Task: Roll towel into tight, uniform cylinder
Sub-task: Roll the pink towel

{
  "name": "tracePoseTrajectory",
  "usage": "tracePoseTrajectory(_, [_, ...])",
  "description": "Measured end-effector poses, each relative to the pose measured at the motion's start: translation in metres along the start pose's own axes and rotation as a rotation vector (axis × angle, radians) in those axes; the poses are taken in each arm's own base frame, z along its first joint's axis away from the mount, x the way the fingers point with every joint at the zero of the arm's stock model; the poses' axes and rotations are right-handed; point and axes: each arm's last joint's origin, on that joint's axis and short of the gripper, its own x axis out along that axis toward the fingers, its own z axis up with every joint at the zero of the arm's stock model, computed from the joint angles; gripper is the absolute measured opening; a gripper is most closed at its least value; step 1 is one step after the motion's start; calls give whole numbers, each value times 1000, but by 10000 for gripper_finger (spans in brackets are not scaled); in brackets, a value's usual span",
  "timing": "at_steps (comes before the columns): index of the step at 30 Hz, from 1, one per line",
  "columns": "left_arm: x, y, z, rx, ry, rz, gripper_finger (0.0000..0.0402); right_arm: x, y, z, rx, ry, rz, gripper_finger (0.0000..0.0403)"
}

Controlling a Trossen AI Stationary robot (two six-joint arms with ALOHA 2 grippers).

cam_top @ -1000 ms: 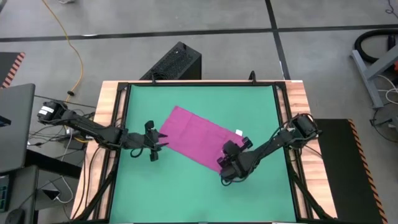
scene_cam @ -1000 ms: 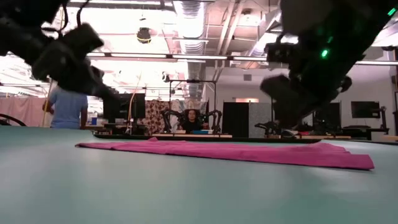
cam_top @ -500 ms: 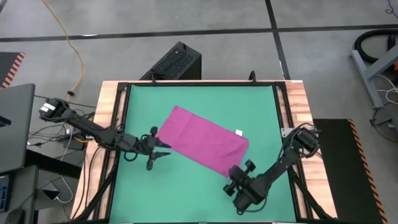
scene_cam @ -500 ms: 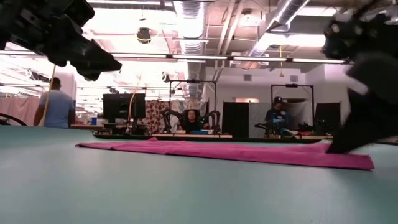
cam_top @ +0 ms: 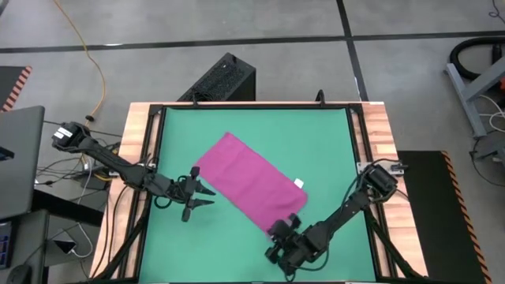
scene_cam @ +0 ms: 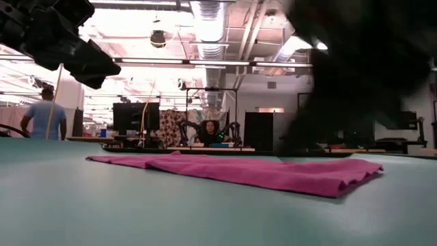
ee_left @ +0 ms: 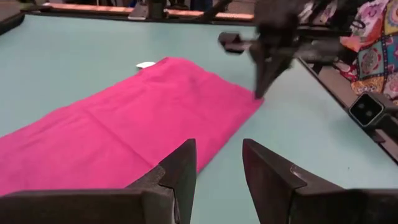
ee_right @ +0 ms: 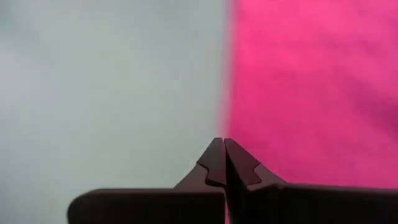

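The magenta towel (cam_top: 248, 185) lies flat and slantwise on the green mat (cam_top: 331, 142), its white tag (cam_top: 298, 183) at the right edge. It also shows in the low view (scene_cam: 259, 171), with its right end rumpled. My right gripper (cam_top: 278, 233) is at the towel's front corner. In the right wrist view it (ee_right: 221, 147) is shut, tips right at the towel's edge (ee_right: 311, 81); no cloth shows between the fingers. My left gripper (cam_top: 205, 196) is open just off the towel's left end, and the left wrist view (ee_left: 217, 168) looks along the towel (ee_left: 124, 124).
A black box (cam_top: 225, 79) stands behind the table. The wooden table frame (cam_top: 379, 134) borders the mat. A laptop (cam_top: 20, 158) and cables lie at the left. In the low view, people (scene_cam: 41, 117) are in the room beyond.
My right gripper left the towel's right side, swung towards the table's front and came to the towel's front corner. The towel shifted slightly front-left and its end rumpled. My left gripper rose a little and moved towards the table's front.
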Motion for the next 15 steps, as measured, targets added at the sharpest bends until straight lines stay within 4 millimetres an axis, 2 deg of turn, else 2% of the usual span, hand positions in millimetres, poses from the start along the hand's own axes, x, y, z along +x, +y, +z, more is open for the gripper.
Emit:
tracePoseTrajectory(4, [-1, -3, -2, 19, 14, -23, 119, -5, 22, 39, -145, -142, 1, 8])
tracePoseTrajectory(6, [-2, -6, -2, 26, 14, -30, 119, -5, 24, 56, -239, -176, -40, 8])
tracePoseTrajectory(10, [0, -12, -7, 19, 20, -9, 119, 14, -2, 70, -335, -98, -192, 8])
tracePoseTrajectory(15, [5, -20, -16, -7, 49, -1, 119, 46, -43, 73, -338, 26, -292, 8])
